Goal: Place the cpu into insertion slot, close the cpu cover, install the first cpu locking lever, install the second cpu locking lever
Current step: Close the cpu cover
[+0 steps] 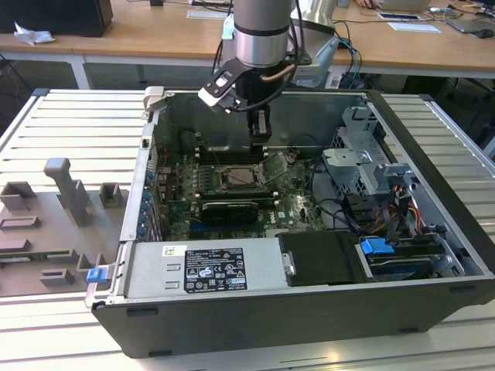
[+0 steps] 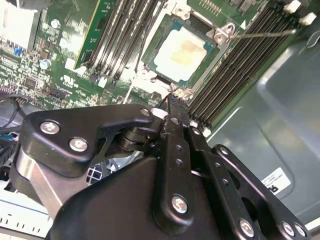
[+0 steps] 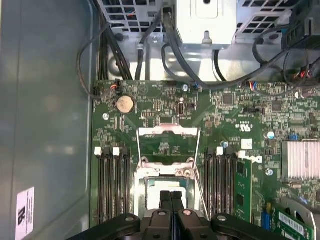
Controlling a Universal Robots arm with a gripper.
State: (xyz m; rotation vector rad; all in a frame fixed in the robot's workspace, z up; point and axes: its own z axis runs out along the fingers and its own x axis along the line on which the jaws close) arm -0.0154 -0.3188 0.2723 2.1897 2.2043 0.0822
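Pressed together, the claw (image 3: 171, 194) hung over the cpu (image 2: 182, 52) in the insertion slot (image 3: 141, 176). Memory slots (image 3: 114, 185) flanked it; the cpu cover (image 3: 168, 131) stood open.

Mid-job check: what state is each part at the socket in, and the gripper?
cpu: seated in the slot, face up.
insertion slot: filled, uncovered.
cpu cover: open, swung up off the slot.
locking lever: unlatched, standing free.
gripper: shut, holding nothing, over the slot's edge.

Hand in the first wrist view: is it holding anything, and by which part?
Nothing is held. The hand is shut, fingers pressed together and empty, over the cpu, which lies in the insertion slot.
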